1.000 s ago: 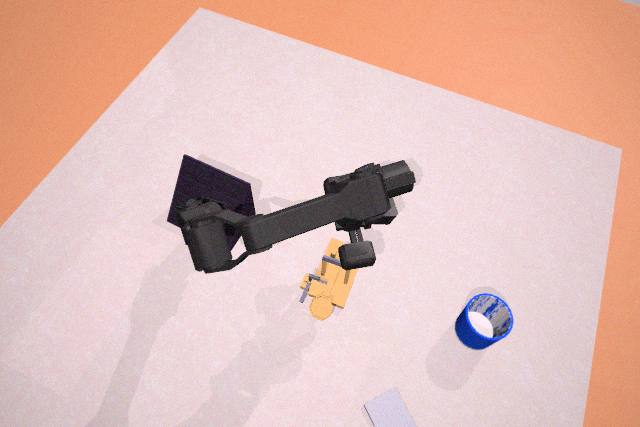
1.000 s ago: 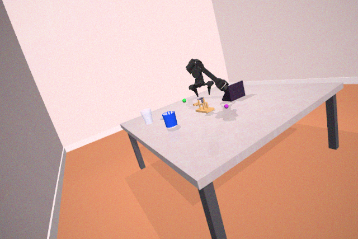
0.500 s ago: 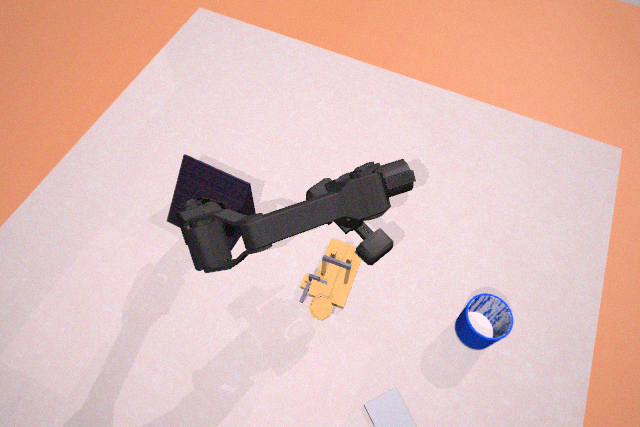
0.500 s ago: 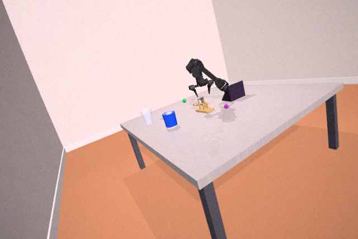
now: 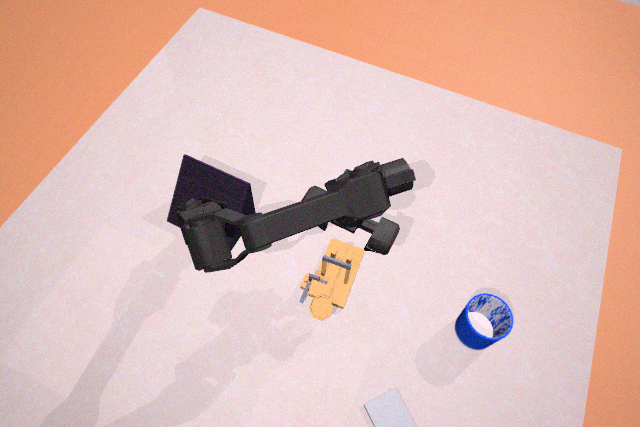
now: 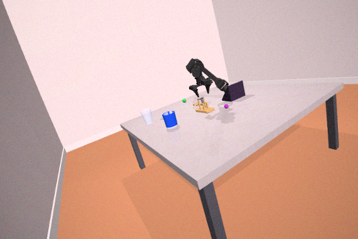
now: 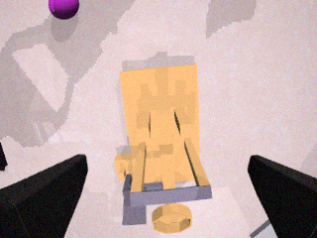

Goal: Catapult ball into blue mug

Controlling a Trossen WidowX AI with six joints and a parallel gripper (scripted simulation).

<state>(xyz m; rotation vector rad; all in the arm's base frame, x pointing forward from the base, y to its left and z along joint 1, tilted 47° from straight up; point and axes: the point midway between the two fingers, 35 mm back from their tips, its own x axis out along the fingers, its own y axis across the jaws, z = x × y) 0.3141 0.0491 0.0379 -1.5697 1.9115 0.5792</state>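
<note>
The orange catapult (image 5: 338, 277) (image 6: 205, 110) (image 7: 160, 94) stands on the table, its grey crossbar and round cup (image 5: 321, 307) (image 7: 171, 220) showing; I see no ball in the cup. The blue mug (image 5: 469, 331) (image 6: 169, 120) stands upright, its mouth up, to the right of the catapult in the top view. A purple ball (image 6: 226, 106) (image 7: 63, 6) lies on the table off the catapult's other end. A green ball (image 6: 184, 100) lies toward the table's far edge. My gripper (image 6: 203, 94) (image 7: 169, 165) is open and empty above the catapult; the top view partly hides it behind the arm.
A dark wedge-shaped block (image 5: 217, 179) (image 6: 237, 90) stands near the arm's base. A white cup (image 6: 146, 116) stands beside the mug in the exterior view. A flat pale grey piece (image 5: 391, 407) lies at the bottom of the top view.
</note>
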